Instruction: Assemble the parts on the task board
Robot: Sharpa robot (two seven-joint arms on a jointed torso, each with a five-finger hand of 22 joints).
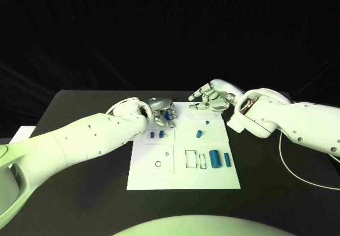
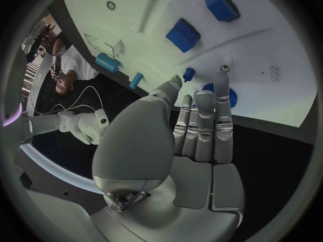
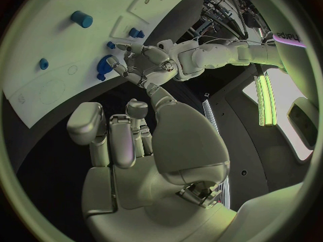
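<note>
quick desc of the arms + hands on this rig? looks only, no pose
Both arms are glossy white rounded shells with small dark dots. The left hand and right hand are silver metallic, with segmented fingers. A thin white cable lies on the black table beside the right arm.

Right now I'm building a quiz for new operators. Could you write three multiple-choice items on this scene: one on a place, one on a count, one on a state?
1. Where on the flat white task board do the long blue cylinders lie?
A. far left corner
B. near right part
C. dead centre
2. How many square blue blocks lie on it?
A. two
B. five
C. none
3. The silver right hand:
A. grips a cylinder
B. lifts the board
C. holds nothing

B: they lie side by side near the right edge.
A: a pair sits left of centre.
C: nothing sits between its fingers.
</note>
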